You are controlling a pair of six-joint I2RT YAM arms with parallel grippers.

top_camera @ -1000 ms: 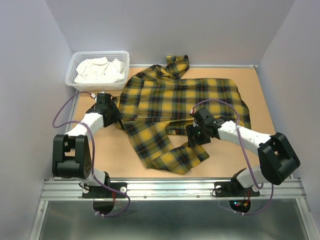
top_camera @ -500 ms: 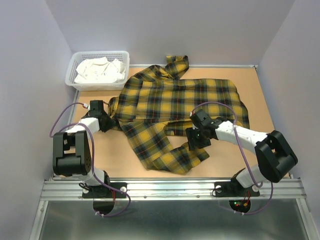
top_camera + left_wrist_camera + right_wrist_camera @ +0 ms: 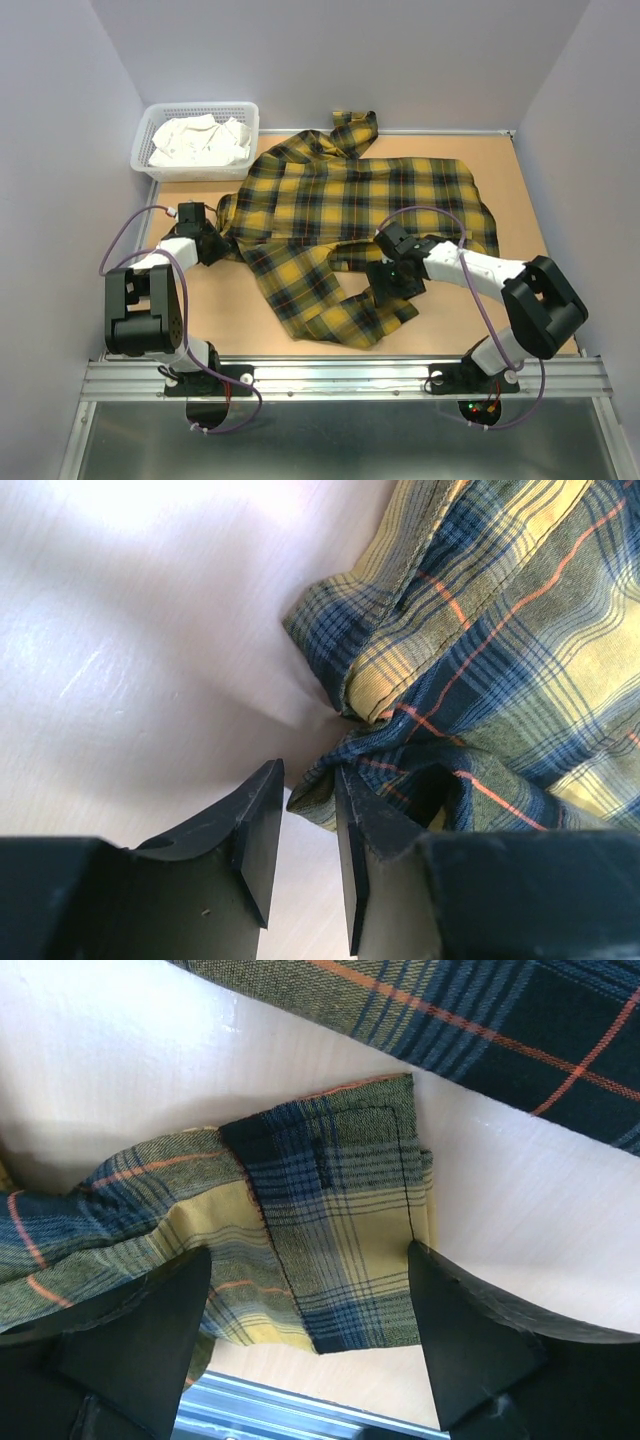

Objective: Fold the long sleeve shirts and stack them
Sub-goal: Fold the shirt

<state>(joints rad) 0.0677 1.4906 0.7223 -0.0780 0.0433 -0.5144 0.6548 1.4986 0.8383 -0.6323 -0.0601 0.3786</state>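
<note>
The long sleeve shirt [image 3: 350, 195], yellow flannel with dark plaid and thin red lines, lies spread across the table, one sleeve [image 3: 330, 300] folded toward the front. My left gripper [image 3: 218, 250] sits low at the shirt's left edge. In the left wrist view its jaws [image 3: 308, 770] stand narrowly apart, with a bunched fold of the shirt [image 3: 480, 650] at the tips, touching the right finger. My right gripper [image 3: 393, 283] hangs over the sleeve end. In the right wrist view it [image 3: 310, 1260] is wide open, straddling the cuff [image 3: 340, 1210].
A white plastic basket [image 3: 150, 165] holding white cloth [image 3: 200, 142] stands at the back left corner. Grey walls close in the tan table [image 3: 500, 300] on three sides. A metal rail [image 3: 340, 378] runs along the near edge.
My left gripper slid down-left to the shirt's edge and its jaws narrowed. My right gripper crept slightly toward the near edge over the cuff and its jaws opened wider.
</note>
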